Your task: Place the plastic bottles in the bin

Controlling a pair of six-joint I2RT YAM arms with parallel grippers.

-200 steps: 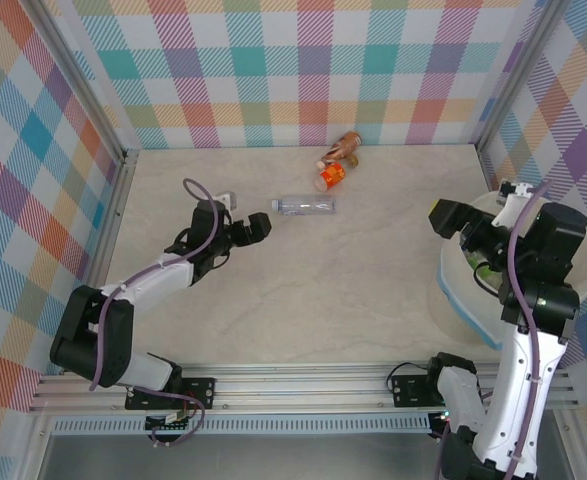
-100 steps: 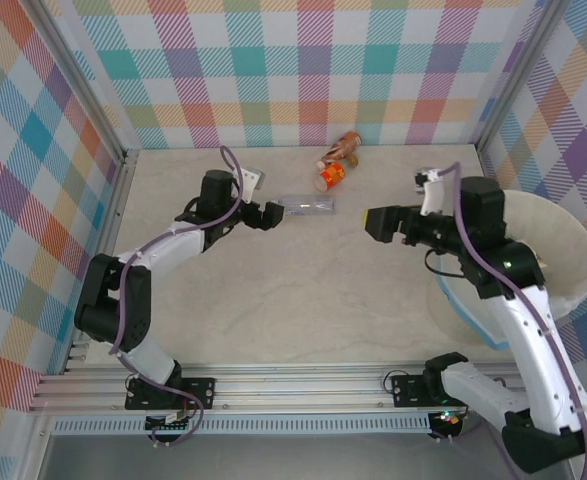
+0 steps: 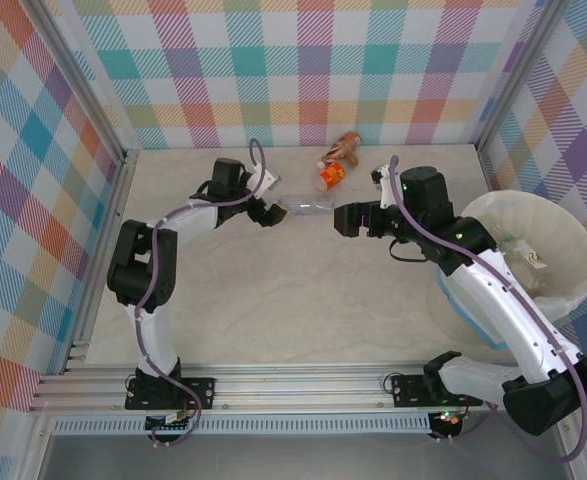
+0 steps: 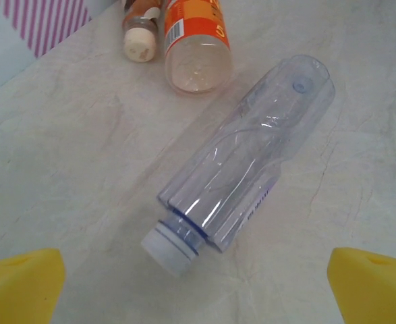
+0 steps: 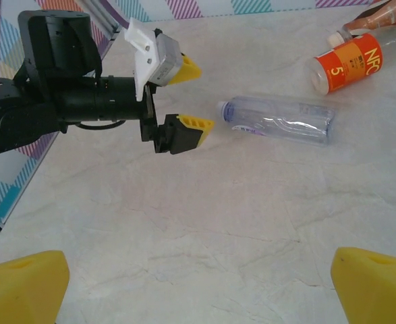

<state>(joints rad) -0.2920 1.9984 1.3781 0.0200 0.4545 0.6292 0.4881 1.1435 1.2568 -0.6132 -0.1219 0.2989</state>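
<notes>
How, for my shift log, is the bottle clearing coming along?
Done: some items lie in the bin. In hand: nothing; the left gripper, open, faces the clear bottle, and the right gripper is open nearby. Left: that, the orange bottle and the brown bottle.

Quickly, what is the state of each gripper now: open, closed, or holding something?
The left gripper is open and empty, near the cap of the clear bottle.
The right gripper is open and empty.

Robot lab test cell, plaid panel walls (image 3: pixel 303 70), aluminium frame rails (image 3: pixel 303 383), marble-look tabletop (image 3: pixel 303 290)
</notes>
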